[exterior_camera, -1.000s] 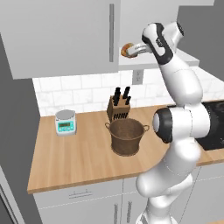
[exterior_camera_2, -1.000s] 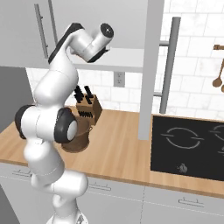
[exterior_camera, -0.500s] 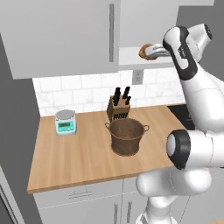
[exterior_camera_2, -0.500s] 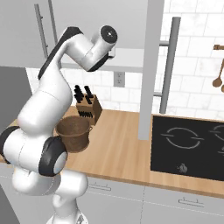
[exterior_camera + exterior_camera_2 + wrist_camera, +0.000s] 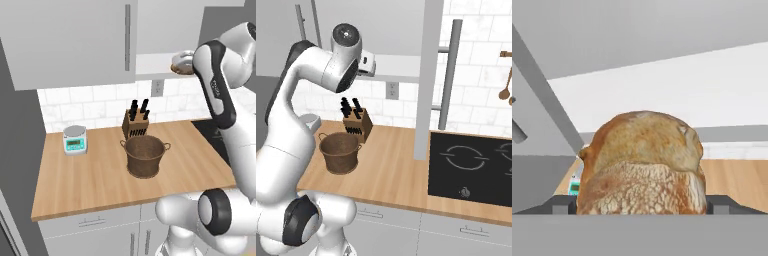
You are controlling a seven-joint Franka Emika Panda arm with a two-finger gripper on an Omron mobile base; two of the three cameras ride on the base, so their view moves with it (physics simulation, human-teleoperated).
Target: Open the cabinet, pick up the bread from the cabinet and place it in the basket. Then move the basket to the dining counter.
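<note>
The gripper holds the bread near the cabinet shelf, one dark finger tip on each side of the bread. The bread is held up near the white shelf, in plain view. The basket stands below on the wood worktop, just in front of the knife block, well apart from the small scale.

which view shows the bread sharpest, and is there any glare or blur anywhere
Hand view: the bread looms close, crust texture fairly crisp, evenly lit, no glare. Left base view: bread small, soft, mostly behind the arm. Right base view: flat even light, faint shadow under the basket.
</note>
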